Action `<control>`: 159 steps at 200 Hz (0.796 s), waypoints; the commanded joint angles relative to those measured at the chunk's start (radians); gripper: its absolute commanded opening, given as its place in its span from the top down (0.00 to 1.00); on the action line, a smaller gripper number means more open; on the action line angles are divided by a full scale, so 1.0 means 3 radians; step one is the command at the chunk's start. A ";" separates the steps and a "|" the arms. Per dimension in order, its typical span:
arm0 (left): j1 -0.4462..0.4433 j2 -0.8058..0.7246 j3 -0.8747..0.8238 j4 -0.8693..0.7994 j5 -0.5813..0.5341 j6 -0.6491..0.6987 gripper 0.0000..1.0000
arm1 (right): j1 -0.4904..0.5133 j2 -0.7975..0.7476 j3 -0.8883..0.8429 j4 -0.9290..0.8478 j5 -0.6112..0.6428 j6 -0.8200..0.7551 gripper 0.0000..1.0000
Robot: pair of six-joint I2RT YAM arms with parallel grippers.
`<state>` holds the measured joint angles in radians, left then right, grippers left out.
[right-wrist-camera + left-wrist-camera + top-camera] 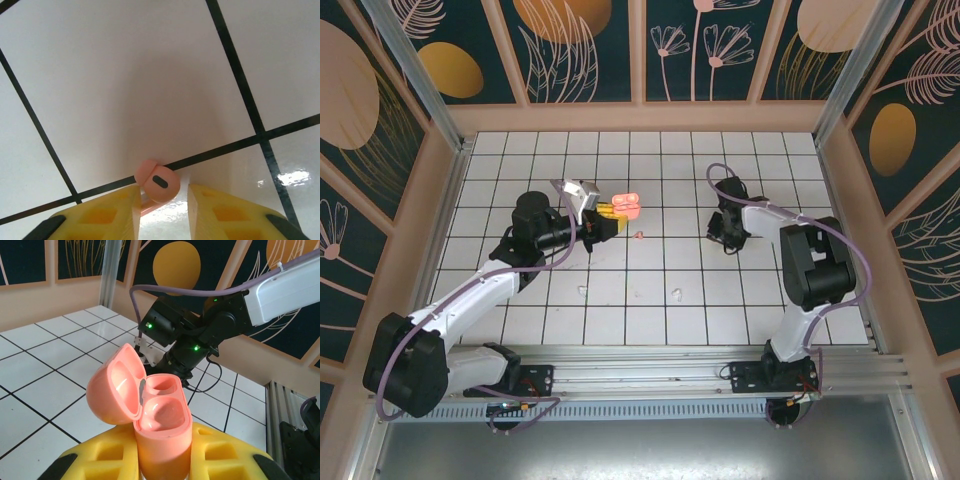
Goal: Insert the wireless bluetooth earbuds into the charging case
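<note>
My left gripper (164, 452) pinches the open pink case (161, 412), held upright. My right gripper (162, 200) stands narrowly spread astride a pink bud (159, 183) on the tile (150, 75), not yet pinching. The bud looks light, glossy and slippery; I'd squeeze its rounded sides gently.

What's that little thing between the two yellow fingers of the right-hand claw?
A small pink earbud, lying on the white tiled table between the fingers of the right gripper, seen in the right wrist view.
</note>
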<state>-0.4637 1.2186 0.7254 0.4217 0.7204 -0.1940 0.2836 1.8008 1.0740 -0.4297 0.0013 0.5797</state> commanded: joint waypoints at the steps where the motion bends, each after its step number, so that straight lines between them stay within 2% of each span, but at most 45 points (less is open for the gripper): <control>1: -0.0013 -0.0043 -0.0030 0.0020 -0.0034 0.0041 0.99 | 0.0061 0.0063 0.0086 -0.0120 0.0179 -0.0109 0.74; 53: -0.0014 -0.0084 -0.0080 0.0055 -0.0080 -0.0030 0.99 | 0.0202 0.0036 -0.0037 -0.0174 0.0216 -0.0372 0.88; 90: -0.0014 -0.0084 -0.0049 0.0057 -0.0085 -0.0058 0.99 | 0.0347 -0.0052 -0.0118 -0.0238 0.0101 -0.0629 0.94; 110: -0.0011 -0.0079 -0.0050 0.0071 -0.0090 -0.0078 0.98 | 0.0446 -0.0149 -0.0204 -0.0265 0.0062 -0.0795 0.95; 133: -0.0015 -0.0074 -0.0075 0.0102 -0.0090 -0.0110 0.98 | 0.0531 -0.0263 -0.0334 -0.0260 -0.0169 -0.0970 0.94; 159: -0.0014 -0.0084 -0.0113 0.0141 -0.0094 -0.0145 0.98 | 0.0553 -0.0318 -0.0409 -0.0300 -0.0205 -0.1038 0.88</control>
<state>-0.4637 1.2125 0.7116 0.4225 0.6964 -0.2157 0.4381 1.7248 0.9886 -0.4385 -0.0021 0.3252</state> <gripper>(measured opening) 0.185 0.111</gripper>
